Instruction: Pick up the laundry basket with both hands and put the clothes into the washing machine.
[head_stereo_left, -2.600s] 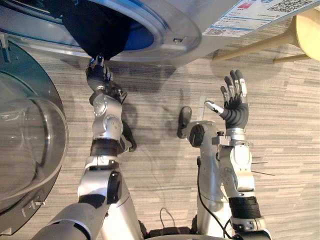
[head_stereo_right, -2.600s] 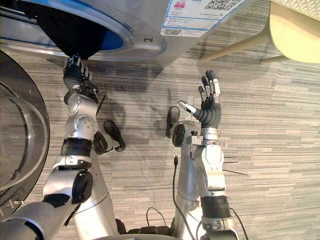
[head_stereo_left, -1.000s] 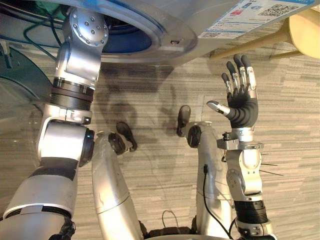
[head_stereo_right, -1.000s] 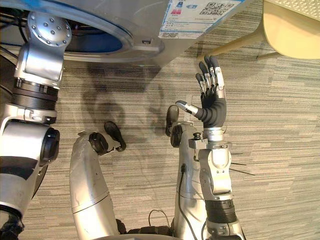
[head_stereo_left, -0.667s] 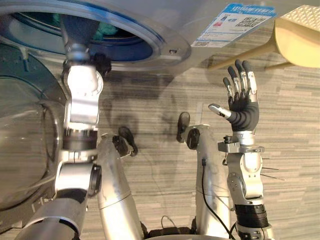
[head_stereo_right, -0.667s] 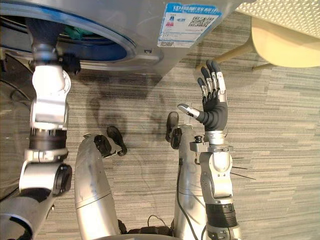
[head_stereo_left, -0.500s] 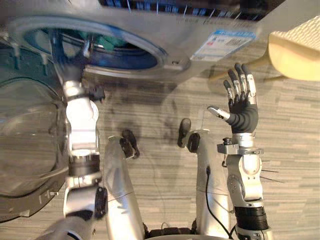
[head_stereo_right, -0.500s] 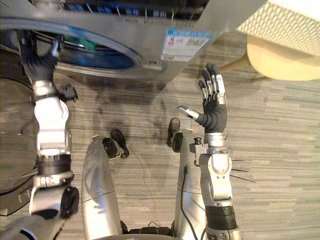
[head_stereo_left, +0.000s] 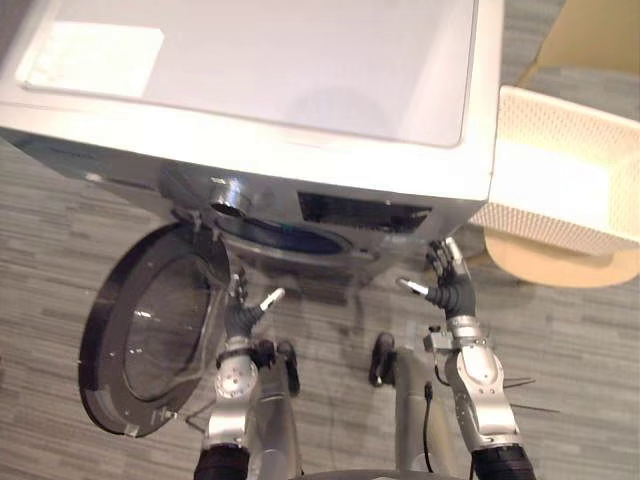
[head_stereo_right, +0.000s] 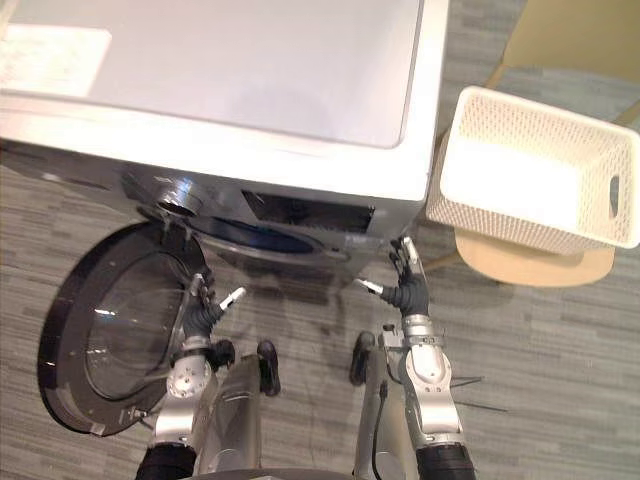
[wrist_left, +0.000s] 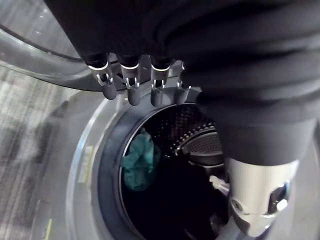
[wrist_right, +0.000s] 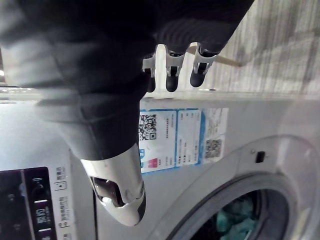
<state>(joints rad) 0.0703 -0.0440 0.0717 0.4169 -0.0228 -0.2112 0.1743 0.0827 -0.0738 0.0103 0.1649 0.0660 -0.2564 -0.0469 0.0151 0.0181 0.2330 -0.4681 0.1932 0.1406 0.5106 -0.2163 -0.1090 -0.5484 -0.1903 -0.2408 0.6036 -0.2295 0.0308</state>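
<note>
Left hand (head_stereo_left: 241, 320) is up in front of the washing machine (head_stereo_left: 270, 80), fingers straight, thumb out to the side, nothing in it. It sits just beside the inner edge of the round glass door (head_stereo_left: 140, 340), which is swung wide open to the robot's left. Right hand (head_stereo_left: 452, 296) matches it on the other side: raised, fingers straight and close together, thumb splayed, empty too, below the machine's right front corner. Between and above the two hands is the open drum (wrist_left: 197, 142), and the left wrist view looks right into it: a teal garment (wrist_left: 140, 162) lies against the drum's wall, with something dark deeper inside, cloth or shadow, hard to tell. The right wrist view catches the same teal at the drum's mouth, near a blue-and-white label (wrist_right: 180, 137) on the machine's front. And the laundry basket (head_stereo_right: 535, 175)? White, perforated, well apart from both hands, sitting on a pale chair (head_stereo_right: 530, 265) just beside the machine's right side. Grey striped floor (head_stereo_left: 590, 380) under it all
</note>
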